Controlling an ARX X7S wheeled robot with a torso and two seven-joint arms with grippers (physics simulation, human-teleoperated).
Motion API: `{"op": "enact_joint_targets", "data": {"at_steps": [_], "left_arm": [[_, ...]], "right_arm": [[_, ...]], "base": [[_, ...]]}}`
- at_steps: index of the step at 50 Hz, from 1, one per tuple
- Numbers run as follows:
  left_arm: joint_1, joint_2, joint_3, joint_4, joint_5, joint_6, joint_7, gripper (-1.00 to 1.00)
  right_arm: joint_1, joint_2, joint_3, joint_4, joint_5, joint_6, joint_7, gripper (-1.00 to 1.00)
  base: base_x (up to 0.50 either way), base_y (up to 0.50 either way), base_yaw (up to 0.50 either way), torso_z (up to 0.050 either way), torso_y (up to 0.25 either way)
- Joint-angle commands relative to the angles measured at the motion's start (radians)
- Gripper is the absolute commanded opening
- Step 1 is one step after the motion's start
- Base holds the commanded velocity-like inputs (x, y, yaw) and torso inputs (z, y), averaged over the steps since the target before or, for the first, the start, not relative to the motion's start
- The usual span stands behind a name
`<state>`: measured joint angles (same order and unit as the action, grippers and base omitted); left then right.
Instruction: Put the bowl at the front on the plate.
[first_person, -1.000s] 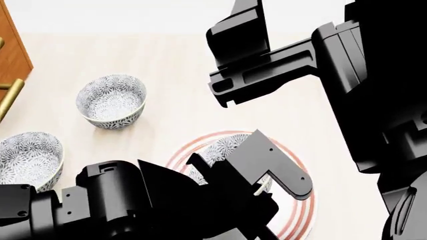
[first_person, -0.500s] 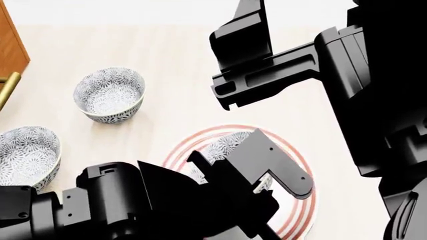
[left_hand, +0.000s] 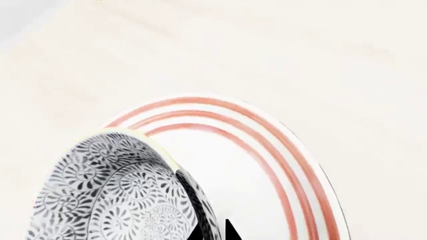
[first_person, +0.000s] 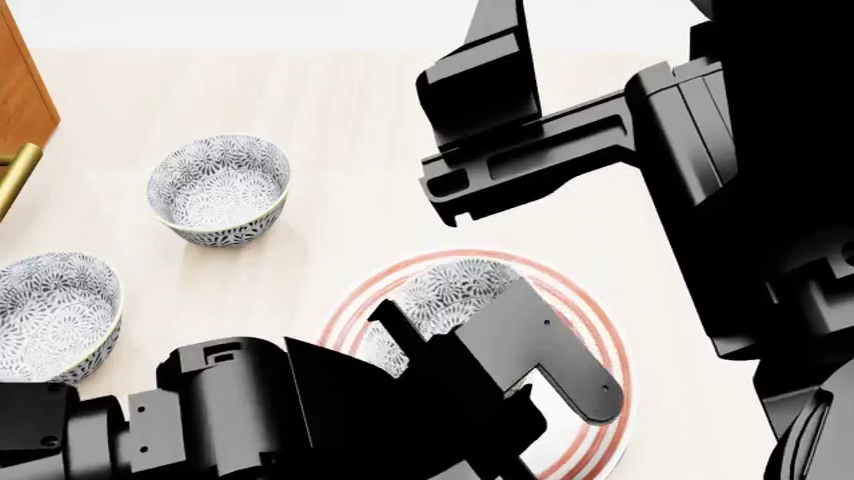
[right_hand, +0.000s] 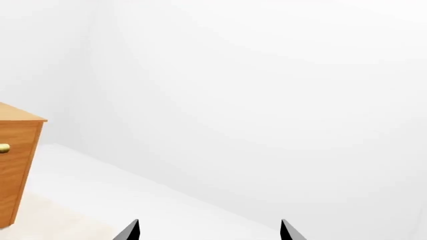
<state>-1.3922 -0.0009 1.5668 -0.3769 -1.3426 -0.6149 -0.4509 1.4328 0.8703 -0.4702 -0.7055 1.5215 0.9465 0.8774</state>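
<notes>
**Patterned bowl seated on the red-ringed plate, left gripper close against it**

A pale wooden tabletop (first_person: 347, 110) is seen from above, with the plate (first_person: 594, 320) taken as the landmark. Farthest to the left of the plate, a wooden cabinet (first_person: 20, 90) with a brass handle (first_person: 16, 175) is cut off by the frame edge. Below it, well left of the plate, a flowered bowl at the frame edge (first_person: 56, 315) is partly cropped. A second flowered bowl (first_person: 220, 188) stands up and left of the plate, well apart from it.

The plate is wide, flat and white, with thin red rings around its rim. The bowl (first_person: 454, 290) of the task is shown resting on the plate, toward its left half, upright, its grey-blue flower pattern visible inside. In the left wrist view the same bowl (left_hand: 120, 190) fills the lower corner with the plate's rings (left_hand: 267, 140) curving behind it.

The left gripper (first_person: 461, 345) is placed directly over the near part of the plate, one broad black finger (first_person: 547, 355) lying across the bowl's right side. Two dark fingertips (left_hand: 230, 231) are seen beside the bowl wall in the wrist view. Whether the bowl is pinched or released cannot be told.

Above and to the right of the plate, the right gripper (first_person: 461, 140) is held high in the air. In the right wrist view its two fingertips (right_hand: 130, 231) are spread wide with nothing between them, facing a white wall (right_hand: 267, 100).
</notes>
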Motion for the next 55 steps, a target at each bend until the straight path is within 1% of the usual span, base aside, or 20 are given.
{"op": "enact_joint_targets", "data": {"at_steps": [1,16,38,43,55], "left_arm": [[0.016,0.001,-0.01,0.01,0.094,-0.039,-0.029,-1.0],[0.031,0.001,-0.012,0.034,0.195,-0.083,-0.03,-1.0],[0.038,0.001,-0.013,0.058,0.194,-0.105,-0.002,-1.0],[0.044,0.001,-0.012,0.067,0.24,-0.142,0.006,-1.0],[0.055,0.001,-0.016,0.055,0.256,-0.144,0.009,-1.0]], "right_arm": [[-0.005,0.006,0.003,-0.009,0.004,-0.005,0.002,1.0],[-0.014,0.009,0.004,-0.017,0.001,-0.015,-0.012,1.0],[-0.044,0.038,0.022,-0.052,0.015,-0.038,0.003,1.0],[-0.055,0.044,0.025,-0.058,0.015,-0.044,0.007,1.0],[-0.067,0.049,0.028,-0.064,0.008,-0.052,0.002,1.0]], "base": [[0.0,0.0,0.0,0.0,0.0],[0.0,0.0,0.0,0.0,0.0],[0.0,0.0,0.0,0.0,0.001],[0.0,0.0,0.0,0.0,0.0],[0.0,0.0,0.0,0.0,0.0]]}}
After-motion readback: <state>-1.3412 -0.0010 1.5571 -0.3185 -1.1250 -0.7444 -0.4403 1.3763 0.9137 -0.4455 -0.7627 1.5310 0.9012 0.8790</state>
